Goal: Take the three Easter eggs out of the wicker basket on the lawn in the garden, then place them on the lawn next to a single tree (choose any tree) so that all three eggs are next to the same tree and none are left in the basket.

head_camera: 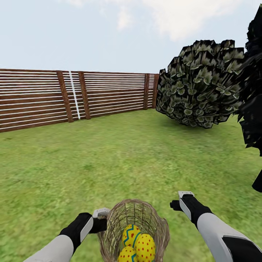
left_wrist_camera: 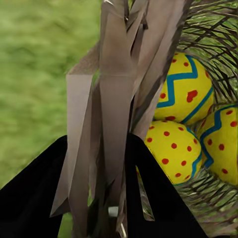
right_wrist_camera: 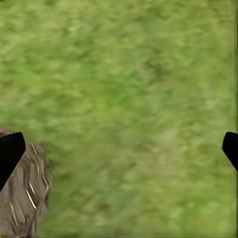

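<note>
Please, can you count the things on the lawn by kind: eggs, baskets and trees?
Easter eggs: 3, all inside the basket
Wicker basket: 1, with the left gripper shut on its rim
Trees: 2
Total: 6

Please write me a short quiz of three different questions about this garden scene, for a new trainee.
1. True or false: all three yellow red-dotted Easter eggs lie inside the brown woven wicker basket.
2. Which gripper's jaws are closed on the basket's rim?
A. left gripper
B. right gripper
C. both
3. Fill in: the right gripper's jaws stand ____ above the mottled green lawn.

Key: 1 true. 2 A. 3 open.
</note>
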